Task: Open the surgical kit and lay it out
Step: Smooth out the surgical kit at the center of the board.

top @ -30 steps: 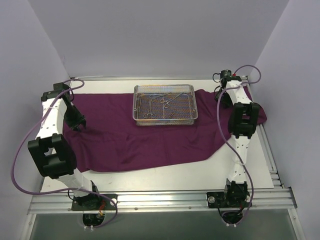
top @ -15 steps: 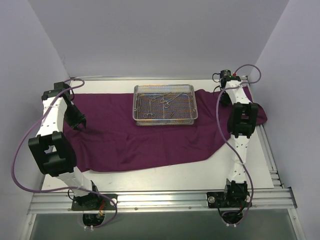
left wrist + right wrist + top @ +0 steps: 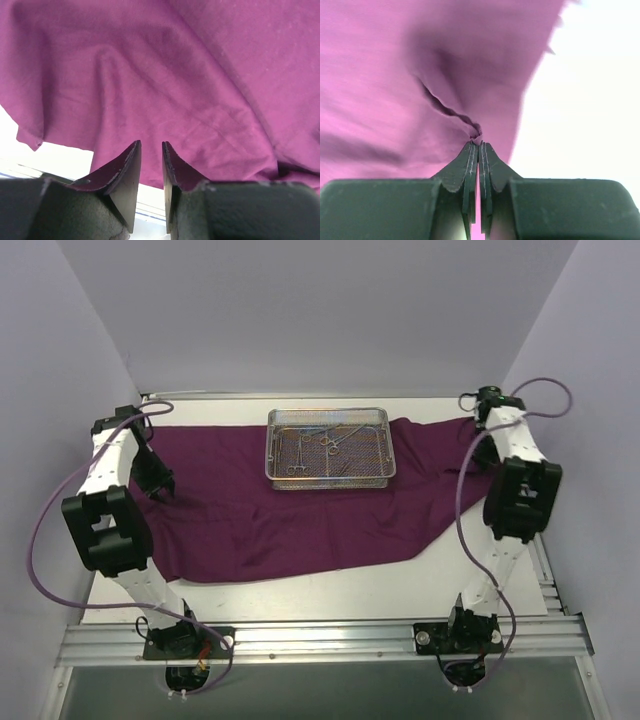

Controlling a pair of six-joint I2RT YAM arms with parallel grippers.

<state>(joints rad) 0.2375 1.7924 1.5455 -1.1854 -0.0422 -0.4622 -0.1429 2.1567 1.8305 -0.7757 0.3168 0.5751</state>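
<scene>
The dark purple cloth wrap (image 3: 260, 520) lies spread across the table. On it at the back middle stands the silver mesh tray (image 3: 330, 483), with several thin forceps (image 3: 325, 443) inside. My right gripper (image 3: 478, 142) is shut on a small puckered fold of the cloth (image 3: 380, 75) close to its right edge. In the top view this gripper (image 3: 484, 450) is mostly hidden by its own arm. My left gripper (image 3: 151, 143) hovers well above the cloth (image 3: 200, 75) near its left edge. Its jaws stand a little apart with nothing between them. From above, the left gripper (image 3: 160, 485) is well above the cloth's left end.
White table (image 3: 350, 585) shows in front of the cloth and at the right edge (image 3: 590, 100). Plain walls close in on both sides and behind. A metal rail (image 3: 320, 640) with both arm bases runs along the near edge.
My right gripper has closed on the cloth, and its arm has swung out to the right. The left arm has shifted slightly right; its jaws are unchanged.
</scene>
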